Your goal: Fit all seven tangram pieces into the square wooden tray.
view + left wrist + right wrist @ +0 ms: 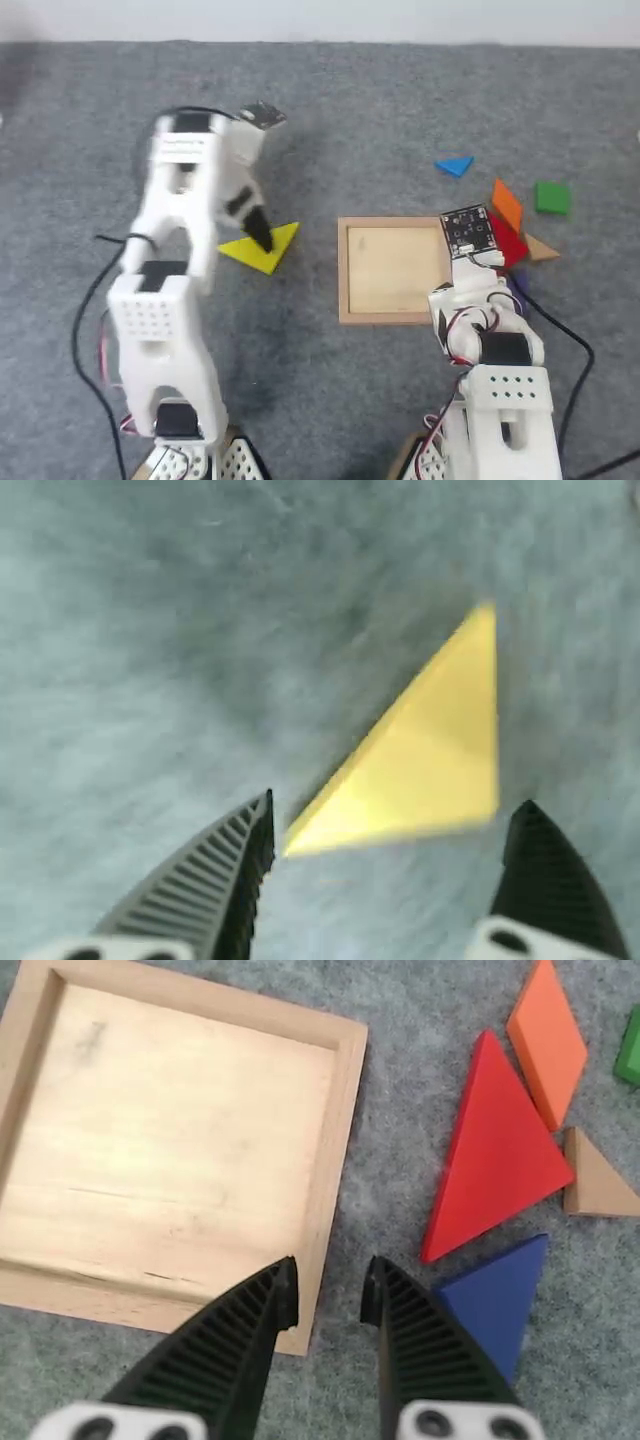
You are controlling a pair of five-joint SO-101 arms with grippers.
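Left wrist view: pincer (398, 800) spread over yellow triangle (430, 760).

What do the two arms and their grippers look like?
The left arm and right arm are blocky white plastic with dotted vent holes. Black cables trail beside them; the right arm has thin red wires. The gripper fingers are black, ridged and tapered.

Bright, even overhead light; only a faint shadow lines the tray (345, 1140) rim.
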